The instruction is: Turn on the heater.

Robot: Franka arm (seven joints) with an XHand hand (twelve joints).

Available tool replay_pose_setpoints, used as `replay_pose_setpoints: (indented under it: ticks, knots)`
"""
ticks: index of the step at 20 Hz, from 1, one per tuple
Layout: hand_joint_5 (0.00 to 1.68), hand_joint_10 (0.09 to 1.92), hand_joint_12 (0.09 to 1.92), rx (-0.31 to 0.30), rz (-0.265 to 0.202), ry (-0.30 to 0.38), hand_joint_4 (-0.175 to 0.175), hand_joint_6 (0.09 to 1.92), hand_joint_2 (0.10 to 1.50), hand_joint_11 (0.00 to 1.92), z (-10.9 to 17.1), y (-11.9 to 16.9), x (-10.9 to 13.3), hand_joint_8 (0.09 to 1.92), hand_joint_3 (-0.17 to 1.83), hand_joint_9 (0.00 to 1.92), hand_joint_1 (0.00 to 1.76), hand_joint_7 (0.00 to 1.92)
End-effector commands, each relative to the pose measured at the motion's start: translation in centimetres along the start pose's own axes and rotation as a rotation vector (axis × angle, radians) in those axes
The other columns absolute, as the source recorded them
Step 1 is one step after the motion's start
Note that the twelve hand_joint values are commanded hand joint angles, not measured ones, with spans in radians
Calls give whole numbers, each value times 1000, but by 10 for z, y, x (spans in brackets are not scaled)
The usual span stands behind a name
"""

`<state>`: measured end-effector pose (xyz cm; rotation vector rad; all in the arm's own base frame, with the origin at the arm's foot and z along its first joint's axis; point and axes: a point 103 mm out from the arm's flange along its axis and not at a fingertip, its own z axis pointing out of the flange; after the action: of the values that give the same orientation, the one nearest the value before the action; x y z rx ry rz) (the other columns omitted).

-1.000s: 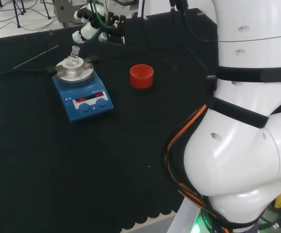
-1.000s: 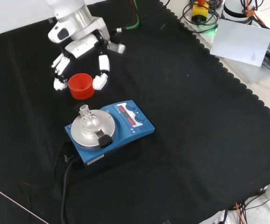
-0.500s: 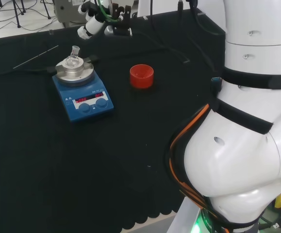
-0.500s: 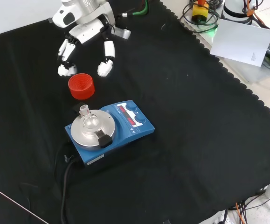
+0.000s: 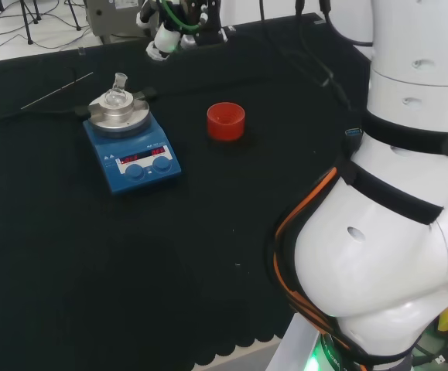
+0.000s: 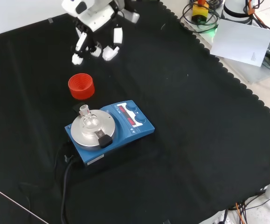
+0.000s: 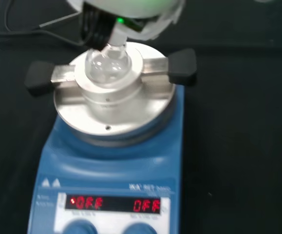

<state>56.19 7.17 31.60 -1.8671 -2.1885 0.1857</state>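
Head view is taken up at the right by the arm's own white links (image 5: 394, 232), which stand over the black cloth (image 5: 92, 270) covering the bench. On that cloth, towards the left of the head view, sits the blue heater (image 5: 133, 151), a flat box with a round metal plate on top, two blue knobs (image 5: 148, 167) at its near edge and a strip of red lit figures above them. In the front view the heater (image 6: 110, 130) lies near the middle of the cloth, its knobs turned to the view's upper right and a black cable (image 6: 65, 186) running from its lower left side down over the cloth. The hand (image 6: 93, 28) hangs at the top of the front view, well apart from the heater and above the red ribbed ring (image 6: 81, 86); its fingers (image 6: 112, 46) point downward, spread and relaxed, with nothing between them. In the head view the hand (image 5: 165, 35) shows at the far edge of the cloth, beyond the heater. The red ribbed ring (image 5: 226, 120) stands to the right of the heater in the head view, apart from it and bearing nothing. A small clear glass flask (image 7: 106, 66) sits upright in the middle of the metal plate, with a black-tipped clamp bar (image 7: 111, 73) lying across the plate on either side of it. A thin rod (image 5: 57, 90) lies on the cloth beyond the heater's left in the head view.
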Motion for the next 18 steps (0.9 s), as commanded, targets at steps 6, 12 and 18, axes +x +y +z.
replay_pose_setpoints:
  ticks: [6, 12, 18]
  knots:
    - [430, 689, 748, 122, 18, -137, -73, 87, 648, 1840, 11, -58, 8, 1003, 674, 1700, 1177, 1450]
    - [536, 1535, 1681, 177, -8, -150, -47, 436, 701, 1920, 14, -64, 23, 1600, 764, 1891, 1301, 1718]
    - [416, 1765, 1731, 259, -26, -122, -44, 779, 679, 1920, 18, -61, 29, 1778, 982, 1920, 1453, 1817]
